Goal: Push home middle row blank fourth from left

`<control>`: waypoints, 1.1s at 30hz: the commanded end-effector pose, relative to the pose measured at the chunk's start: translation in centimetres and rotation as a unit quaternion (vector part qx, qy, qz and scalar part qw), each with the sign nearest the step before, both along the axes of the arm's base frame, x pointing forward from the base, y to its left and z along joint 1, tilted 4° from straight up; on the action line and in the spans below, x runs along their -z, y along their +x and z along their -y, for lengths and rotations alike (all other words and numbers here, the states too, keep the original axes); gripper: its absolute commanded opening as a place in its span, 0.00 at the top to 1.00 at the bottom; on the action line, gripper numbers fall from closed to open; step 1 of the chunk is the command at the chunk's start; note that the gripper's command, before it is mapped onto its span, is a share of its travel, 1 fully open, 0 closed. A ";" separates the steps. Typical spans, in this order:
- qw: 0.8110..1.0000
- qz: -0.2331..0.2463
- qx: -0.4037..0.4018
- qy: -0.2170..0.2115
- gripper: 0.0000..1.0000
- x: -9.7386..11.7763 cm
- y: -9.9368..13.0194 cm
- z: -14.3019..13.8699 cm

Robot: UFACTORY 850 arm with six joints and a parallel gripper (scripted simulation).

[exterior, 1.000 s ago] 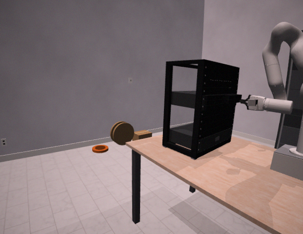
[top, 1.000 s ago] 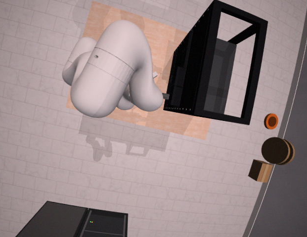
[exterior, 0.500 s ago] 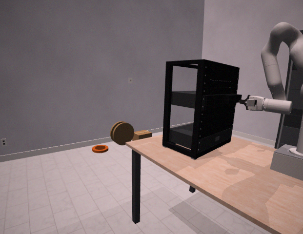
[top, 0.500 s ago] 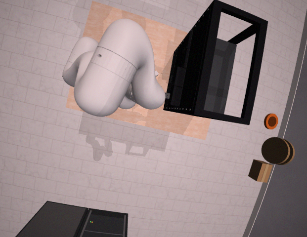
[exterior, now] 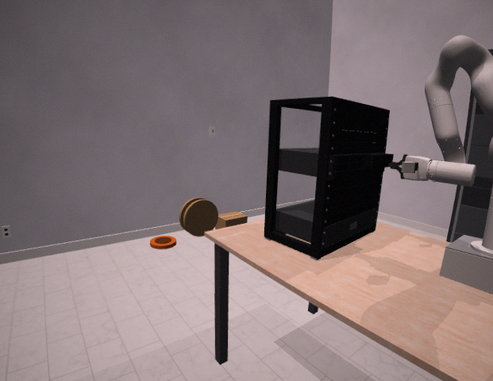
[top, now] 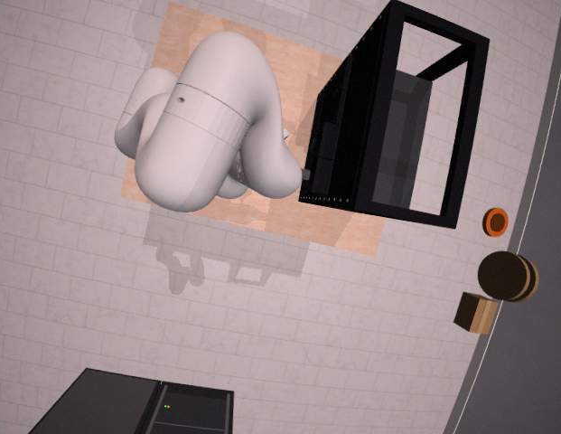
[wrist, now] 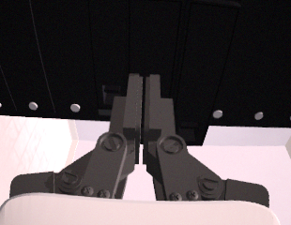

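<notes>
Gripper (wrist: pixel 145 82) closed, tips against dark indistinct blank (wrist: pixel 155 37)

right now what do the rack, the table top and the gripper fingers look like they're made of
Rack: matte black, probably painted metal, given the rows of small pale dots like rivets along its posts. Table top: pale wood, visible grain, low sheen. Gripper fingers: dark grey, likely metal or hard plastic, with screw heads at the pivots.

A thick, rounded arm (exterior: pixel 441 110) in smooth off-white is seen, marked by thin seams and a small dark dot at one joint. A pale grey block base (exterior: pixel 451 262) is fitted beneath. The dark grey gripper (wrist: pixel 145 97) is built of flat fingers and angled links, fastened with round screws.
</notes>
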State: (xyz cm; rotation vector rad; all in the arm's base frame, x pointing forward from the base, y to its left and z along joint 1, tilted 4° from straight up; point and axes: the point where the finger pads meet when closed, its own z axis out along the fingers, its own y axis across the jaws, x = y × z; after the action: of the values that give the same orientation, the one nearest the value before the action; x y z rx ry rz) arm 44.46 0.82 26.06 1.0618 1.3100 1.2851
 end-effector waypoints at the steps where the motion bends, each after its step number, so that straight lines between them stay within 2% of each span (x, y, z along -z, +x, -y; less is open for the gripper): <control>1: 1.000 0.001 0.000 0.000 1.00 -0.1 -0.1 -0.1; 33: 1.000 0.001 0.000 0.000 1.00 -0.1 0.9 -0.2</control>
State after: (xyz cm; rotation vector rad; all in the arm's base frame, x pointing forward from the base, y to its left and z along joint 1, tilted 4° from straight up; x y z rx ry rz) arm 45.31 1.05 26.14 1.0619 1.3096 1.2851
